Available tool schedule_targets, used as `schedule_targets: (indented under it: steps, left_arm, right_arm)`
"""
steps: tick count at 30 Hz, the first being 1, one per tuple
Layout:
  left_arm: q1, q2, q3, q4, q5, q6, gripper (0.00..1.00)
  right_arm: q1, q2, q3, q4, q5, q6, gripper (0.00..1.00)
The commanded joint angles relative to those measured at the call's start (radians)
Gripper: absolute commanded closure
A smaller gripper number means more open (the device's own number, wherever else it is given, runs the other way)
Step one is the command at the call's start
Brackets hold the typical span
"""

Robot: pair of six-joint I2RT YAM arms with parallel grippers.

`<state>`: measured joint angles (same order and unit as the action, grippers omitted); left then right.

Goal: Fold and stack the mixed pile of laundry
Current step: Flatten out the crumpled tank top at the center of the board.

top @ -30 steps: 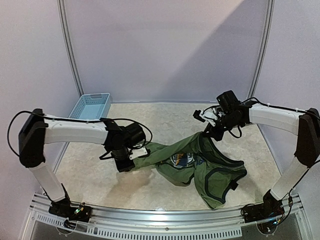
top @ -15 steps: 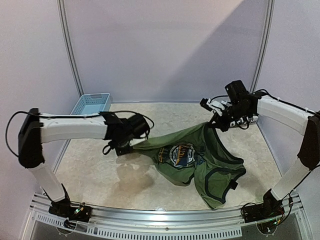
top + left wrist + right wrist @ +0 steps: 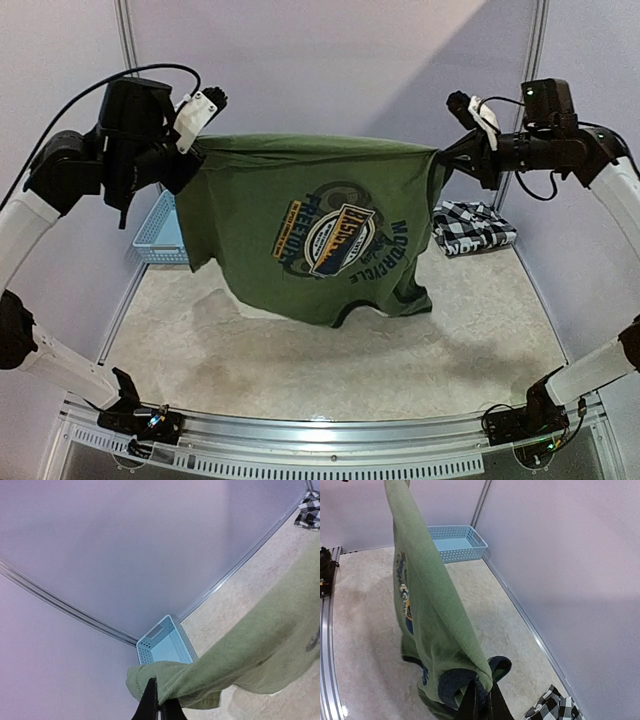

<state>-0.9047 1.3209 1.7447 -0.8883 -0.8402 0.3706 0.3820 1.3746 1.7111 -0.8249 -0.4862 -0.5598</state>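
R tool (image 3: 481, 700) grips shirt (image 3: 250, 190), logo txt (image 3: 335, 232) prob. overhead-only

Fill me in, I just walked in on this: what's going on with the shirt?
Both arms are holding the olive-green shirt spread out in the air. The left gripper pinches one upper corner and the right gripper the other, with the emblem facing the top camera. The checked shirt lies on the table at the far right.

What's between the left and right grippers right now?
The olive-green emblem-printed sleeveless shirt, held spread from left gripper to right gripper, shown in the top external view.
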Motion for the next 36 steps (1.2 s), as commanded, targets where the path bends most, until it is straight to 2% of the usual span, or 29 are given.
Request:
schedule_targets:
  steps: [1, 9, 14, 16, 18, 19, 21, 25, 29, 31, 33, 35, 36]
  left_arm:
    - [-0.072, -0.089, 0.066, -0.099, 0.026, 0.022, 1.0]
    - [-0.267, -0.197, 0.106, -0.157, 0.109, -0.009, 1.0]
    - [-0.331, -0.179, 0.133, -0.158, 0.122, -0.027, 1.0]
    - [-0.332, -0.174, 0.11, -0.132, 0.092, -0.025, 1.0]
    - [-0.322, -0.172, 0.063, -0.085, 0.002, -0.019, 1.0]
    - [-0.3, -0.175, 0.026, -0.048, -0.026, -0.018, 1.0]
    - [-0.203, -0.184, -0.045, 0.008, 0.014, -0.046, 1.0]
    - [0.076, -0.161, -0.221, 0.071, 0.275, -0.16, 1.0]
    - [0.248, -0.003, -0.368, 0.18, 0.476, -0.227, 1.0]
    - [0.309, 0.172, -0.359, 0.224, 0.499, -0.249, 1.0]
    - [0.37, 0.346, -0.266, 0.223, 0.497, -0.275, 1.0]
    - [0.421, 0.497, -0.122, 0.186, 0.476, -0.3, 0.99]
    - [0.45, 0.553, -0.049, 0.164, 0.477, -0.309, 0.91]
  right_arm:
    - [-0.003, -0.091, 0.073, -0.139, -0.13, -0.073, 1.0]
    - [-0.001, -0.162, 0.173, -0.327, -0.367, -0.14, 1.0]
    - [-0.002, -0.172, 0.222, -0.368, -0.42, -0.134, 1.0]
    - [-0.002, -0.163, 0.215, -0.365, -0.412, -0.131, 1.0]
    - [-0.002, -0.144, 0.195, -0.339, -0.39, -0.127, 1.0]
    - [-0.002, -0.134, 0.178, -0.321, -0.373, -0.121, 1.0]
    - [-0.002, -0.087, 0.144, -0.294, -0.34, -0.118, 1.0]
    - [-0.003, 0.016, 0.002, -0.174, -0.283, -0.129, 1.0]
    - [-0.006, 0.137, -0.146, 0.06, -0.185, -0.088, 1.0]
    - [-0.008, 0.228, -0.14, 0.191, -0.096, -0.025, 1.0]
    - [-0.008, 0.388, -0.062, 0.281, 0.04, 0.101, 0.9]
    - [-0.009, 0.565, 0.122, 0.237, 0.14, 0.191, 0.78]
    - [-0.008, 0.631, 0.219, 0.19, 0.163, 0.208, 0.71]
